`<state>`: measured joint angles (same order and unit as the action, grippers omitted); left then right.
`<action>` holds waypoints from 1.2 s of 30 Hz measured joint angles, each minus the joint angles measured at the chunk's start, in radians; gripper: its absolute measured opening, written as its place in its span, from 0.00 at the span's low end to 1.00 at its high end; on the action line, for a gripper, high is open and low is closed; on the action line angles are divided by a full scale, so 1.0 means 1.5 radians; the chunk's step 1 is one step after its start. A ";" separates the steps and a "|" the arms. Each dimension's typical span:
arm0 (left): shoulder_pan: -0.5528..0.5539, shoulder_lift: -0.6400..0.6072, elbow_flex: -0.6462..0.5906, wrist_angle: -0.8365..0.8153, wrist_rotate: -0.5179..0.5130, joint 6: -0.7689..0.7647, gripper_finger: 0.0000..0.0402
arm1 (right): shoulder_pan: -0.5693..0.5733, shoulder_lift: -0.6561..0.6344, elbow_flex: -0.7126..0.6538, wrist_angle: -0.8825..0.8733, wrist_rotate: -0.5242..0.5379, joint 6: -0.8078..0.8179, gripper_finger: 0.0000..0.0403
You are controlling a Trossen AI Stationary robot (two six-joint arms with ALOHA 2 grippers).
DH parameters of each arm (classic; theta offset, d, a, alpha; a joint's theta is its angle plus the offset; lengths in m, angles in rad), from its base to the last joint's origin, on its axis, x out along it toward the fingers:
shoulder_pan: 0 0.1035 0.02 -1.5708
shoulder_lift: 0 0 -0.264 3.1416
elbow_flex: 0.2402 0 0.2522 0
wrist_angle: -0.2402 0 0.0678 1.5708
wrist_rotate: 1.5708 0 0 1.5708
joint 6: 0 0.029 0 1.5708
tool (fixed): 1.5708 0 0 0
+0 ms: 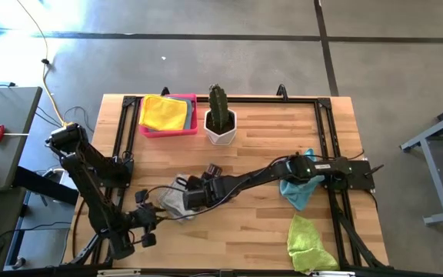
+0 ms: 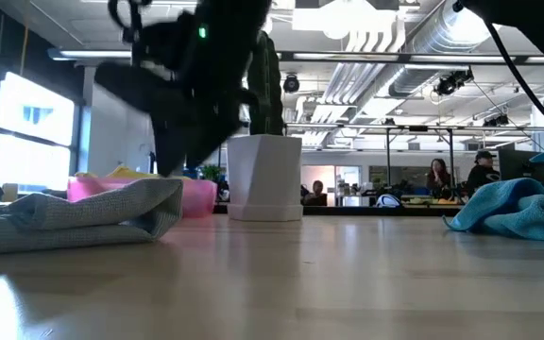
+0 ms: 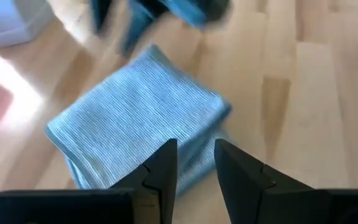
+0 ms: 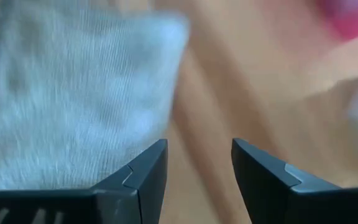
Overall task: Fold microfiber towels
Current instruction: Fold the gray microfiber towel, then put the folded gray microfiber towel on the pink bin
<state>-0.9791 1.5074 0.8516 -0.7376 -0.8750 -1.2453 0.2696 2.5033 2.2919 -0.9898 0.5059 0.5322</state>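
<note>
five towels (image 1: 174,196), one tray (image 1: 148,131), one cactus (image 1: 219,108)

A yellow towel (image 1: 163,112) is seen in the pink tray (image 1: 146,130), a ribbed grey towel (image 1: 177,197) mid-counter, light blue (image 1: 300,190) and lime green (image 1: 308,238) ones near the right edge.

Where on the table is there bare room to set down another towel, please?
Bare wood lies between the cactus pot and the blue towel. It is crowded around the grey towel, where both grippers meet.
</note>
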 joint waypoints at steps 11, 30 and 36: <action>0.090 0.006 -0.052 0.044 -0.003 0.001 0.24 | 0.011 0.001 -0.107 0.038 -0.029 0.001 0.43; 0.182 0.006 -0.183 0.303 0.232 -0.013 0.24 | 0.053 -0.106 -0.110 -0.034 0.011 -0.121 0.43; 0.184 -0.001 -0.134 0.276 0.244 0.011 0.24 | 0.057 -0.143 -0.117 -0.136 0.045 -0.126 0.42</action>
<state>-0.7028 1.5059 0.6509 -0.3233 -0.5089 -1.2284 0.3550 2.2883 2.1170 -1.1944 0.5735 0.3428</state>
